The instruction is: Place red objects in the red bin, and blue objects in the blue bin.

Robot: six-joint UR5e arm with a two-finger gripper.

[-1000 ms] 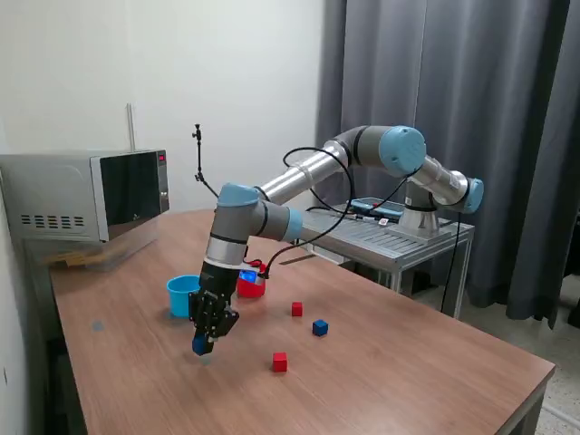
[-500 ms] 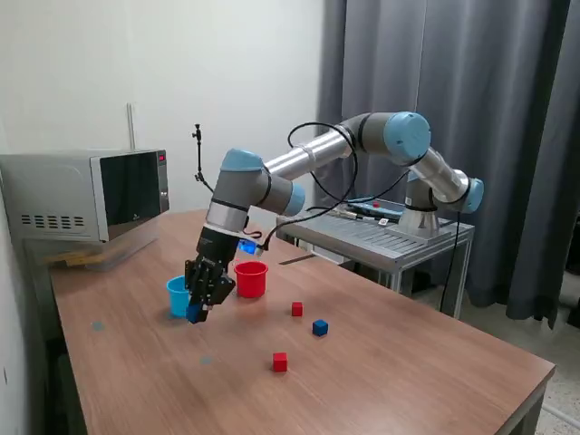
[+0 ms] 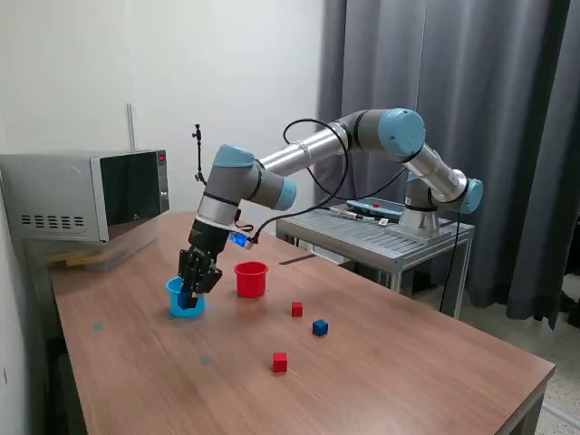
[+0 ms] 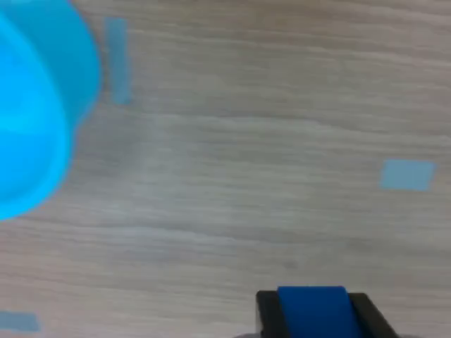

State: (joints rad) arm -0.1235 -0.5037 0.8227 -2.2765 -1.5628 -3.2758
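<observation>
Fingers of my black two-finger gripper (image 3: 191, 296) are clamping a small dark blue cube (image 4: 312, 310), and I am hanging in front of the round light-blue plastic cup (image 3: 187, 305) on the brown wooden table (image 3: 381, 372). Just beside it toward the exterior view's right, the round red plastic cup (image 3: 251, 279) is standing upright. Farther right, a small red cube (image 3: 296, 309), another dark blue cube (image 3: 319, 327) and a second red cube (image 3: 279, 362) are lying apart.

Standing on a wooden table (image 3: 381, 362), backed by a white wall (image 3: 227, 72); showing grey curtains (image 3: 453, 91), a microwave (image 3: 86, 195) and a metal cart (image 3: 390, 237) behind.
</observation>
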